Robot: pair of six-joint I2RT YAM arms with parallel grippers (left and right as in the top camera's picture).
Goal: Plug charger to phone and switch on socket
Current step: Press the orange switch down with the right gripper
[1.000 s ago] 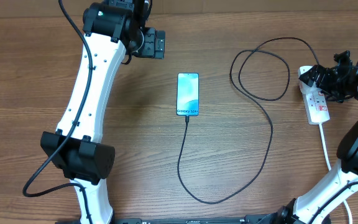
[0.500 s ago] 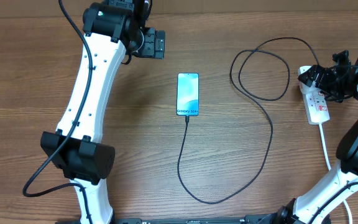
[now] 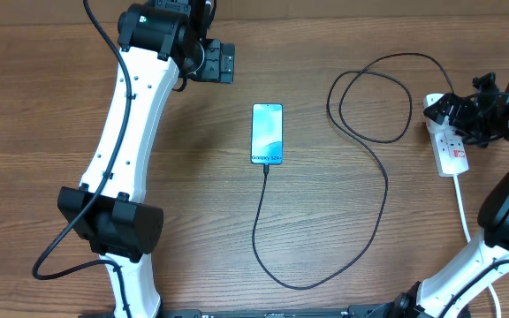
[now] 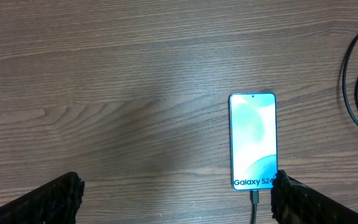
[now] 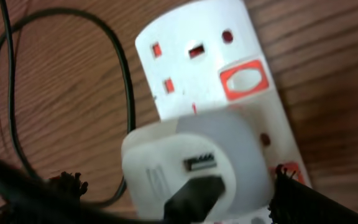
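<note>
Left of the middle, toward the back of the counter (image 3: 193, 203): the left claw (image 3: 225, 63), fingers spread wide, pinching nothing, only wood, the phone's near end and its cable between the tips in its own wrist view. Just right of that, near the middle of the counter and well apart from both claws: the phone (image 3: 268, 134), flat, screen up and lit pale blue-white. Seen from the left wrist, lies ahead of the right-hand finger (image 4: 303, 202) and clear of it. Into the phone's near edge goes the small plug tip (image 4: 254, 198) of the thin black cable (image 3: 384, 190). From there, runs toward the front, curves round to the right, climbs back up the counter, makes a double loop and ends at the far end of the white power strip (image 3: 452, 152). Strip lying lengthwise near the right edge, with its thick white cord (image 3: 462, 208) trailing toward the front. On the strip's far end, a white plug block (image 5: 197, 155) seated in an outlet, with a black connector pushed into it. Over that end, the right claw (image 5: 182, 190), spread open, one finger on either side of the block; contact with it cannot be told. Past the block, beside an empty outlet, a red-framed switch (image 5: 244, 79), out ahead of the fingertips and not touched. Whether on or off, cannot be told.
</note>
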